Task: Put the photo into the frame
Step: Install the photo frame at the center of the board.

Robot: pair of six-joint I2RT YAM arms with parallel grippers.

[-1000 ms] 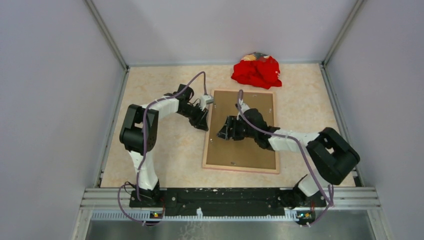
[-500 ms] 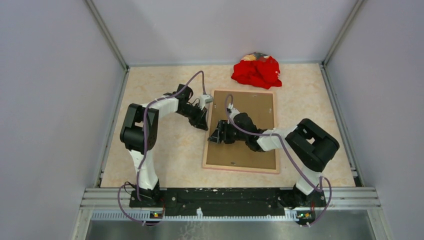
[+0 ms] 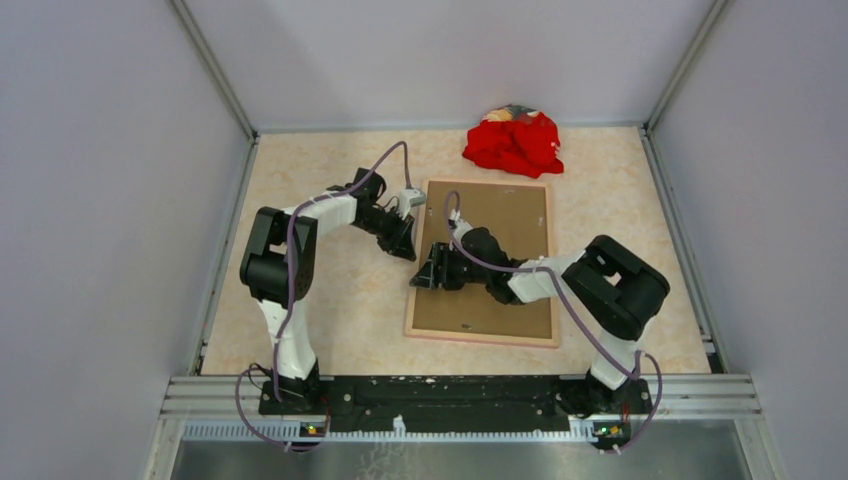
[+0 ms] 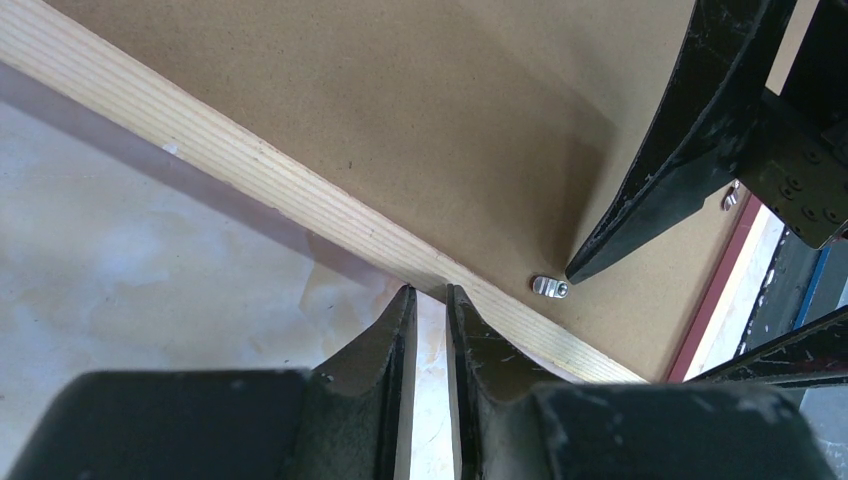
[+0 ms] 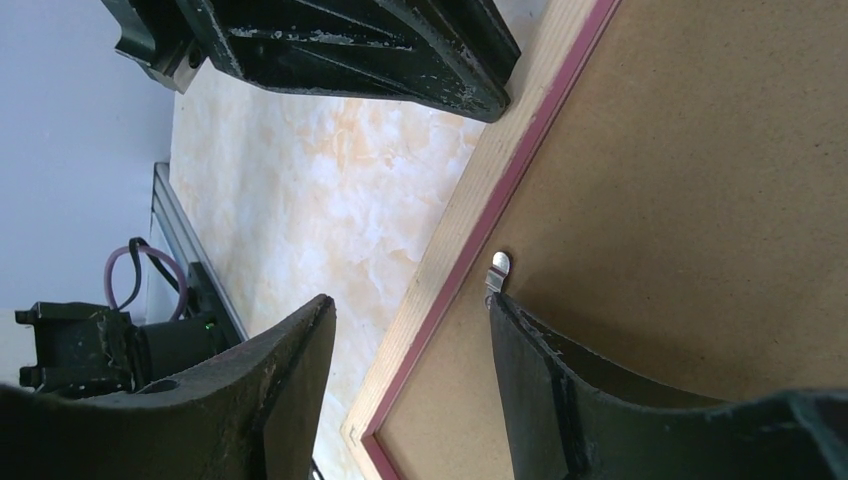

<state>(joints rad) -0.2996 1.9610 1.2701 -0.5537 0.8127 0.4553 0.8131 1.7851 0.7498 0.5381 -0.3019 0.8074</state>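
The frame (image 3: 480,338) lies face down on the table, tan wood rail up (image 4: 250,175), with a thin pink inner lip (image 5: 520,160). A plain brown backing board (image 3: 500,300) fills it. The photo is hidden. My left gripper (image 4: 430,292) has its tips against the frame's left rail; its jaws stand a narrow slit apart, with only table between them. My right gripper (image 5: 410,302) is open and straddles that same rail: one finger (image 5: 560,400) rests on the board beside a small metal clip (image 5: 498,268), the other hangs over the table.
A red cloth heap (image 3: 515,143) lies at the back, just beyond the frame's far edge. Both grippers (image 3: 408,250) (image 3: 425,275) crowd the same stretch of the left rail. Grey walls enclose the table on three sides.
My right gripper has slid left across the backing board to the frame's left rail, its jaws narrowing a little. The left gripper's jaws have closed to a slit; that arm has barely moved.
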